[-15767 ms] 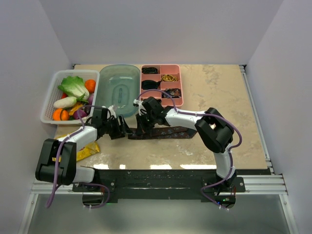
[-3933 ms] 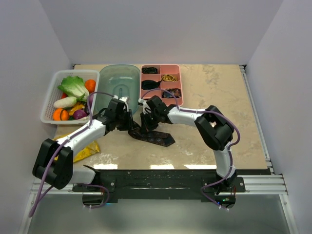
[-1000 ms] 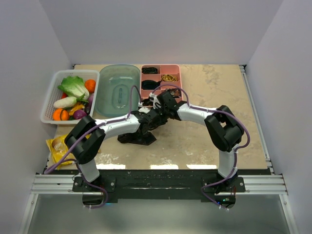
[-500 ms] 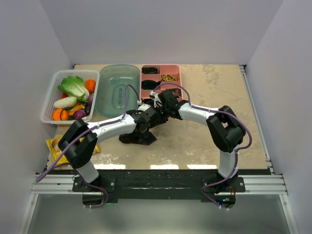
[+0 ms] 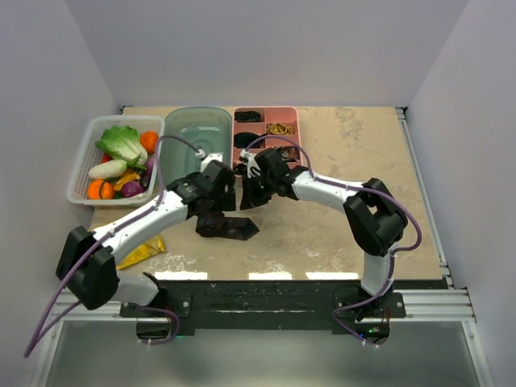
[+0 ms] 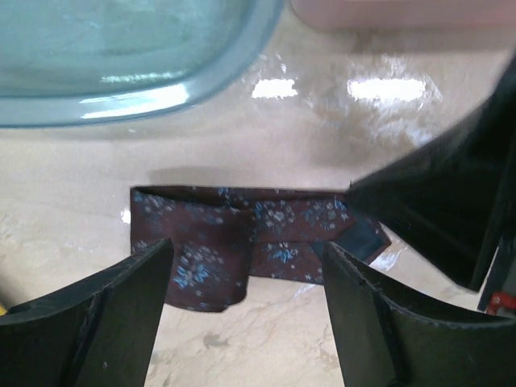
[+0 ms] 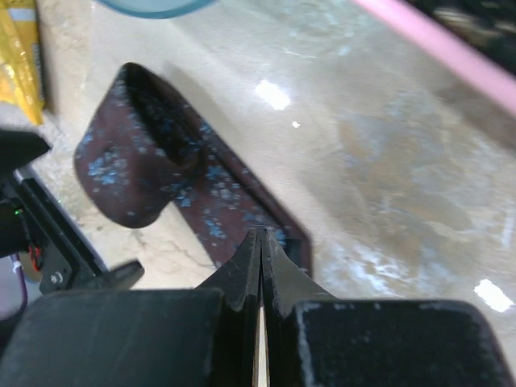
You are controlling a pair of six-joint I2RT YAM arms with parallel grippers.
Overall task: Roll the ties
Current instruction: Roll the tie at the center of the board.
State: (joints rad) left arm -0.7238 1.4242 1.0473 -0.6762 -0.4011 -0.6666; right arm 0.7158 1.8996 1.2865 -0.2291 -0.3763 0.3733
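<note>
Tie (image 6: 242,238) — the maroon one with pale flecks — lies mid-table (image 5: 347,234), just near of the blue tub (image 5: 193,153) and the pink tray (image 5: 299,145). 1 end is curled into a loose loop on the left, and a flat tail runs right. That half-made shape suggests the roll is begun but not finished.

The basket (image 5: 74,181) of vegetables sits far left, well apart. A yellow packet (image 5: 143,251) lies at the near left. Neither seems part of this job.

The 2 grippers have lifted away from the tie, probably so that 1 can next steady the tail while the other turns the roll. The left gripper (image 6: 246,254) hangs above the loop with its jaws wide, well clear of it — placed, I judge, for a fresh hold. The right gripper (image 7: 260,242) has its jaws pressed together with nothing between them, its tip over the tail's end. It does not pin the cloth down.
</note>
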